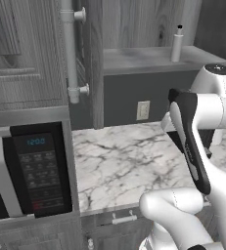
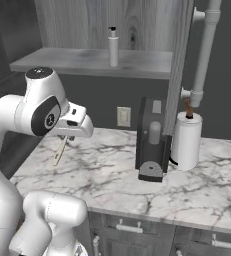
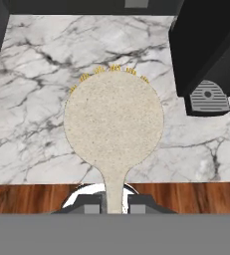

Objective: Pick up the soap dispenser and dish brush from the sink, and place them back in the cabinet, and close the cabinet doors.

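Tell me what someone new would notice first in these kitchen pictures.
Probably the dish brush, its round pale head large in the hand view, its handle pinched in the shut tool above the marble counter. Next, the soap dispenser standing upright on the open cabinet's grey shelf. The black coffee machine stands on the counter beside a white paper towel roll.

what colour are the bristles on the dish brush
Yellow, fringing the dish brush head's far edge; clearest in the hand view.

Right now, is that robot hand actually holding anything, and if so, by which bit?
Yes. The gripper is shut on the dish brush, gripping it by its handle near the head, with the round head pointing away over the marble counter.
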Available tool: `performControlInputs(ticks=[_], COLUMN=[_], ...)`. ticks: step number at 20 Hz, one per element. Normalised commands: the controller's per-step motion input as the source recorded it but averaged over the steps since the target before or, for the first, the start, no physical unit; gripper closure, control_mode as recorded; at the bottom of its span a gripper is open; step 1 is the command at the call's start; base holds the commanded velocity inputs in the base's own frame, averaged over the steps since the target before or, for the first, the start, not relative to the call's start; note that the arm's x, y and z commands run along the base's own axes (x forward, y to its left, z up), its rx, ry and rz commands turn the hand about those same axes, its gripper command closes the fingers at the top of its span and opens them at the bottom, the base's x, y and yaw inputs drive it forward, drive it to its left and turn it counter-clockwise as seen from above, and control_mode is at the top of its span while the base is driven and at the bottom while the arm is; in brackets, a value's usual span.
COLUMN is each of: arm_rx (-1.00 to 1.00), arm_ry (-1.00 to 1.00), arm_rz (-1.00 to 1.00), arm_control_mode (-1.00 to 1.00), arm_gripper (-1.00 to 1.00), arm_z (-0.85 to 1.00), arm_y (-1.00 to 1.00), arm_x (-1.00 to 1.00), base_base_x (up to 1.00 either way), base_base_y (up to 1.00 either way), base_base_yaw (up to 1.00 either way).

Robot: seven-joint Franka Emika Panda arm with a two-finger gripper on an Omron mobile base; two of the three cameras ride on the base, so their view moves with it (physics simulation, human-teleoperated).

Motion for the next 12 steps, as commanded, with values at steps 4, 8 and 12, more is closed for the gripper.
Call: performControlInputs(ticks=[4,8,12], arm_rx=[0.0,0.0,0.0], arm_ry=[0.0,0.0,-0.11], arm_rz=[0.0,0.0,0.0], arm_control_mode=[1.0,-1.0,-1.0], arm_gripper=[1.0,1.0,1.0], arm_z=[0.0,0.04,0.4], arm_y=[0.0,0.03,0.18], arm_x=[0.0,0.0,-0.03], base_base_x=[0.02,0.0,0.0], base_base_y=[0.01,0.0,0.0], base_base_yaw=[0.0,0.0,0.0])
